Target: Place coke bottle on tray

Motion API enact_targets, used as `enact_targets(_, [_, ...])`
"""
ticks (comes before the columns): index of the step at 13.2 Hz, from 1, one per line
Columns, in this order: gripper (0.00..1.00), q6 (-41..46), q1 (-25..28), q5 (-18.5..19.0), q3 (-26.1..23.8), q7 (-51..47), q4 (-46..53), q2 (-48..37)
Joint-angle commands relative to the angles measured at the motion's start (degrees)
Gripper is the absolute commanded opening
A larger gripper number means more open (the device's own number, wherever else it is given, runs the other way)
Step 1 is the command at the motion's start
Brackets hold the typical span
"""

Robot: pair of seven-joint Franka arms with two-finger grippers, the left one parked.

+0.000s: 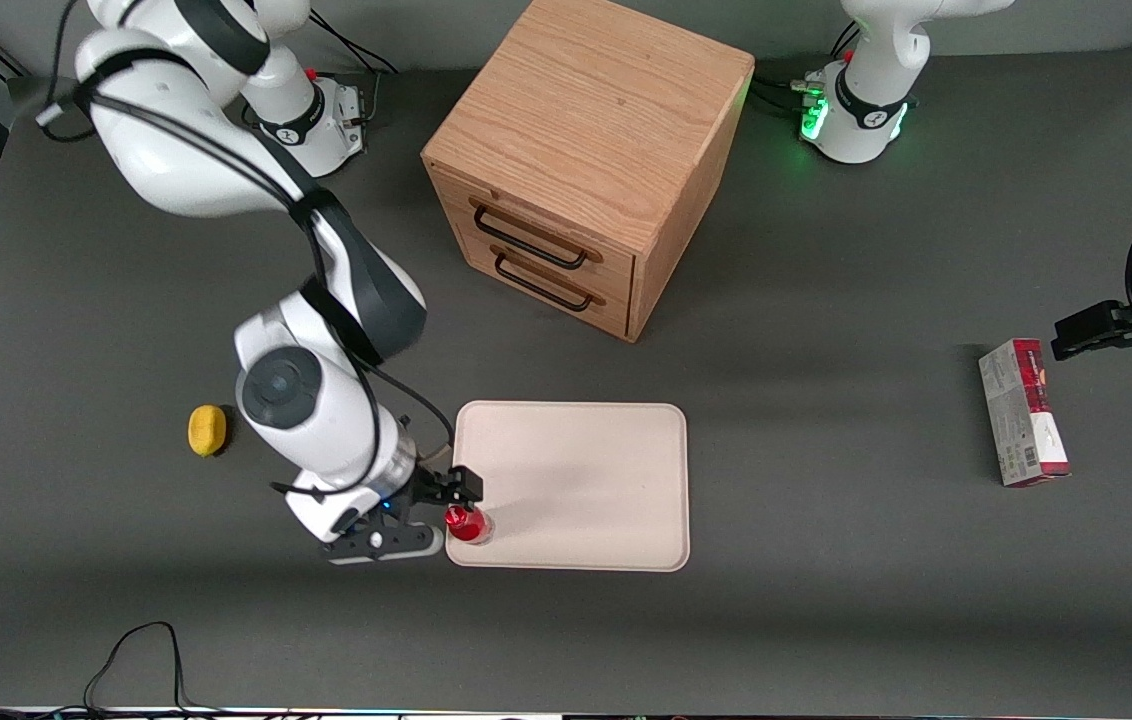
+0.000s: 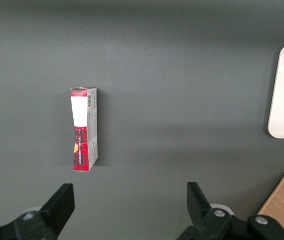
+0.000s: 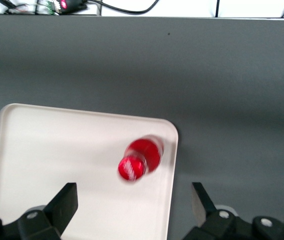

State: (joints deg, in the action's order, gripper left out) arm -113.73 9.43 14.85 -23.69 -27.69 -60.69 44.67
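Observation:
The coke bottle point(image 1: 469, 524), small and red with a red cap, stands on the cream-beige tray point(image 1: 586, 480), in the tray's corner nearest the front camera at the working arm's end. My right gripper point(image 1: 454, 506) hovers right over that corner, open, with nothing between its fingers. In the right wrist view the bottle point(image 3: 140, 160) appears cap-up and slightly blurred on the tray point(image 3: 56, 150), close to its rim. It stands ahead of the gripper point(image 3: 133, 200) and touches neither of the wide-apart fingers point(image 3: 64, 202).
A wooden two-drawer cabinet point(image 1: 586, 160) stands farther from the front camera than the tray. A yellow object point(image 1: 208, 430) lies beside the working arm. A red-and-white carton point(image 1: 1024, 412) lies toward the parked arm's end and also shows in the left wrist view point(image 2: 84, 129).

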Motion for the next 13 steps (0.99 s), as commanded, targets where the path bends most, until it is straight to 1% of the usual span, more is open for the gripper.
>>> enact_targets(1, [1.0, -0.18, -1.69, -11.2, 8.45, 6.29, -20.9, -20.08])
enact_targets(3, [1.0, 2.96, -1.61, -19.64, 16.79, 16.3, -30.5, -31.08])
enact_targets(4, [1.0, 5.68, -1.43, -20.55, 19.62, 18.87, -33.5, -35.31])
enact_targets(7, [1.0, 11.23, -1.43, -20.47, 24.99, 19.51, -43.69, -48.05])
enact_targets(8, [1.0, 11.68, -1.43, -20.21, 26.05, 19.52, -47.03, -52.01])
enact_targets(9, [1.0, 12.9, -1.43, -18.9, 26.24, 19.17, -47.93, -54.14])
enact_targets(10, [1.0, 16.31, -1.43, -15.84, 26.24, 18.73, -46.64, -54.33])
enact_targets(11, [1.0, 18.08, -1.6, -15.03, 26.32, 18.72, -44.88, -53.9])
enact_targets(13, [1.0, 19.94, -1.78, -15.02, 26.59, 18.2, -41.46, -52.32])
